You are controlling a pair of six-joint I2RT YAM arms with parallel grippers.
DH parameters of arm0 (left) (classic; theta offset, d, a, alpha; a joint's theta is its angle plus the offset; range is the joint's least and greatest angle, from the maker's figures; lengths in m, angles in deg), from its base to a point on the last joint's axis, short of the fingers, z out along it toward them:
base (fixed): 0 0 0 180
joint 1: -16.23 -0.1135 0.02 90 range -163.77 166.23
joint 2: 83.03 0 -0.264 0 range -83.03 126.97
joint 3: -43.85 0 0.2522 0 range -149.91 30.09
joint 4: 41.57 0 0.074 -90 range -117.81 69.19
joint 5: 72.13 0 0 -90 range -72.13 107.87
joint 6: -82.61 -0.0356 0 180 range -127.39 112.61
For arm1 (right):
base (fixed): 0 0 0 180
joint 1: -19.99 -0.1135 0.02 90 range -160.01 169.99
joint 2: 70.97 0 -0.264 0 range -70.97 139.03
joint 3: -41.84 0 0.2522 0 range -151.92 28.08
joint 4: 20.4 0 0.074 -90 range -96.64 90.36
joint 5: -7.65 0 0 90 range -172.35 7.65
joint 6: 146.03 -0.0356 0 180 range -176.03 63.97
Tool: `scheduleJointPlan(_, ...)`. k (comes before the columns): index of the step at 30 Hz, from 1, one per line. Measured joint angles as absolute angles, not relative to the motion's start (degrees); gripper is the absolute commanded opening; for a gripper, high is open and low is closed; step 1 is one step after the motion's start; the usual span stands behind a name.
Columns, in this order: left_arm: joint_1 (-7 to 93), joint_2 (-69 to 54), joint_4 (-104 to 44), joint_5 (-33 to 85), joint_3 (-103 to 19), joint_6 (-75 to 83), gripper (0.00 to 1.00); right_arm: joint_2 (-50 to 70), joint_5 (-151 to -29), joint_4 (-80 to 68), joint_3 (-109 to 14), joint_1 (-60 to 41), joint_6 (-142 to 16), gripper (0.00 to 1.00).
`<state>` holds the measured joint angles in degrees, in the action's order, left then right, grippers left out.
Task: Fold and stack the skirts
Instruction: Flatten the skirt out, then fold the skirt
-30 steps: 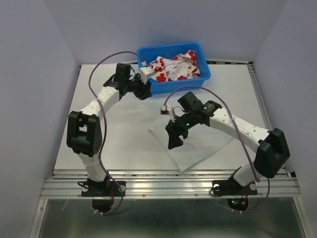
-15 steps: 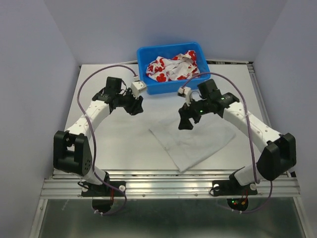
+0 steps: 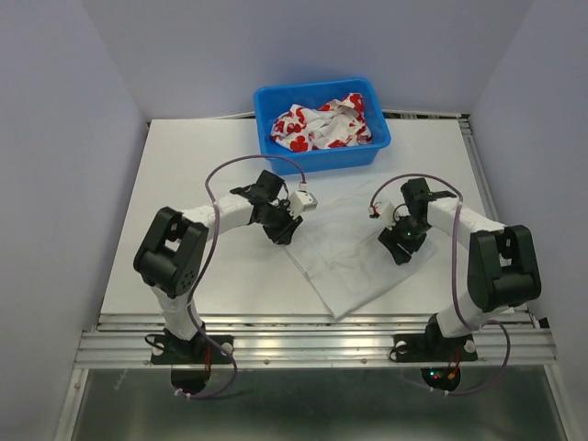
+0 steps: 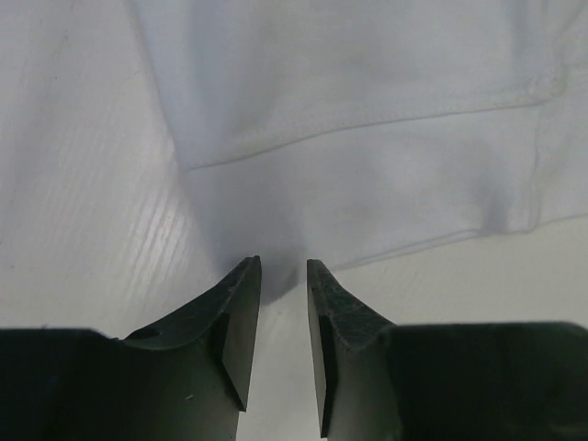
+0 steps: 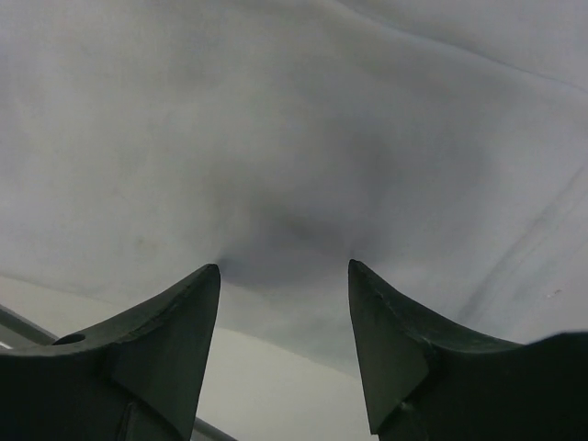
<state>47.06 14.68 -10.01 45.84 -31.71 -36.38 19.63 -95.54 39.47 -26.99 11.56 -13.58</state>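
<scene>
The plain white skirt [image 3: 354, 253] lies flat on the table. The red-flowered skirt [image 3: 317, 126] lies crumpled in the blue tub [image 3: 377, 147]. My left gripper [image 3: 285, 230] is low at the white skirt's left corner. In the left wrist view [image 4: 284, 266] its jaws stand narrowly apart at the hem of the white skirt [image 4: 367, 138], with bare table between them. My right gripper [image 3: 401, 250] is low over the skirt's right part. In the right wrist view [image 5: 285, 266] it is wide open, its tips down at the white skirt [image 5: 294, 110].
The blue tub stands at the back middle of the white table [image 3: 184, 184]. A metal rail [image 3: 312, 344] runs along the near edge. Grey walls close in left, right and behind.
Both arms have come down to the white skirt. The left gripper moved from beside the tub to the skirt's left corner. The right gripper moved right and down onto its right part.
</scene>
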Motion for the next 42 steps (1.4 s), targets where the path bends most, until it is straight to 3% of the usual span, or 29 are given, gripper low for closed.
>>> scheduleJointPlan(10, 44.9, 34.2, -9.9, 38.2, -52.7, -34.4, 0.28, 20.1, -92.7, 38.7, -24.1, 6.1, -11.5, 0.56)
scheduleJointPlan(14, 42.2, 38.5, -9.7, 35.5, -59.8, -35.0, 0.3, 20.1, -95.0, 39.2, -24.4, -2.4, -14.8, 0.59)
scheduleJointPlan(16, 41.1, 38.2, -9.4, 35.2, -59.7, -36.0, 0.36, 20.3, -98.9, 39.8, -25.0, -5.3, -17.3, 0.63)
scheduleJointPlan(20, 39.0, 31.0, -9.3, 36.0, -51.8, -38.2, 0.5, 20.4, -103.6, 41.0, -27.7, -6.0, -21.1, 0.69)
scheduleJointPlan(23, 38.7, 20.3, -7.6, 37.9, -44.5, -41.2, 0.57, 16.0, -103.7, 41.1, -28.6, -6.0, -21.2, 0.68)
scheduleJointPlan(31, 45.9, -9.5, -6.9, 41.1, -27.1, -51.1, 0.57, -6.3, -98.6, 42.8, -19.6, -5.9, -12.8, 0.61)
scheduleJointPlan(36, 54.3, -10.8, -7.3, 40.0, -16.7, -52.0, 0.57, -7.1, -92.3, 40.4, -8.0, -5.9, -8.6, 0.6)
scheduleJointPlan(42, 59.4, -10.5, -8.1, 37.0, -11.2, -51.8, 0.57, -7.5, -88.3, 34.6, -4.9, -5.9, -6.7, 0.54)
